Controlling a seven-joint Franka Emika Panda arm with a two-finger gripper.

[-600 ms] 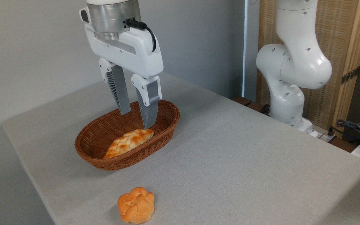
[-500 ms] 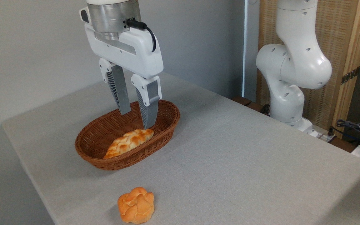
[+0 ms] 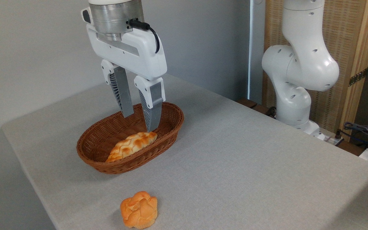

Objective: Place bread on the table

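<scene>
Golden-brown braided bread is lying inside the basket, not yet lifted. Above it, the gripper is being held fully open, gripping nothing. Judged light and soft, it should be pinched gently mid-loaf.

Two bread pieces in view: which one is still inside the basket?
The long braided loaf, lying in the wicker basket under the open end effector. The round orange bun sits on the table.
</scene>
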